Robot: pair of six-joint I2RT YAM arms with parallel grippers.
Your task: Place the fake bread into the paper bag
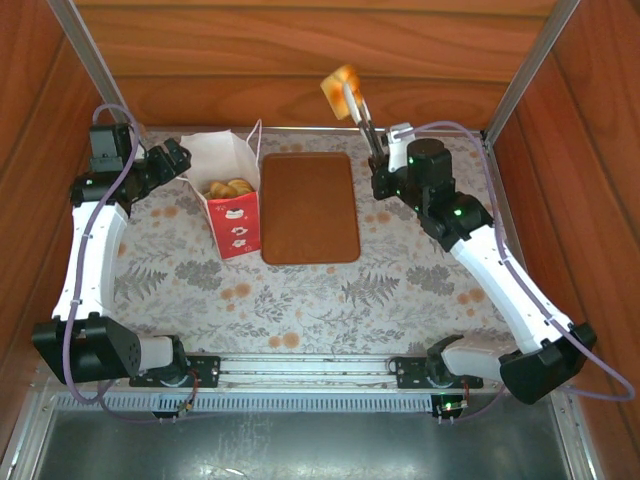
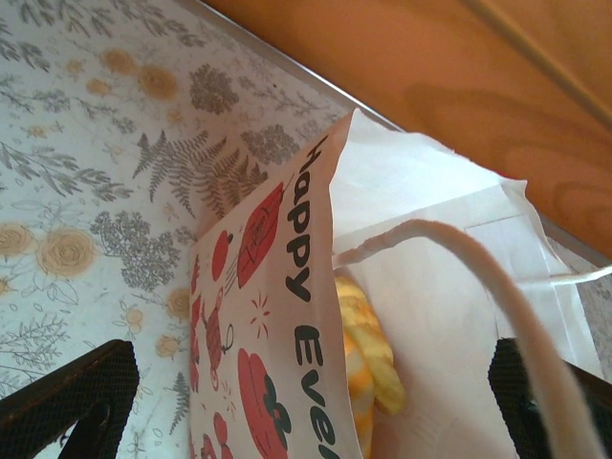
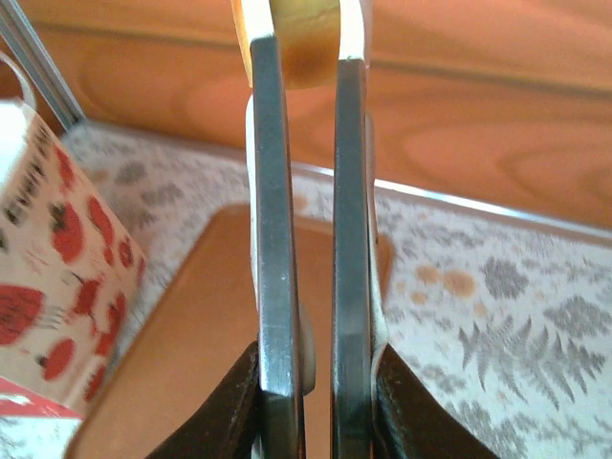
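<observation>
The right gripper (image 1: pixel 384 168) is clenched on metal tongs (image 1: pixel 362 118), squeezing their tips onto one piece of fake bread (image 1: pixel 342 82) held aloft near the back wall, beyond the brown board (image 1: pixel 310 208). The left gripper (image 1: pixel 172 158), jaws spread wide, straddles the paper bag (image 1: pixel 236 218) at its edge, likely steadying it; more pastries (image 1: pixel 228 187) already lie inside

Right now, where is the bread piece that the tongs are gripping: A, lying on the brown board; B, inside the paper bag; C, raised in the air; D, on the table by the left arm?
C: the bread piece is pinched at the tips of the tongs, held up clear of the brown board by the right gripper.
</observation>
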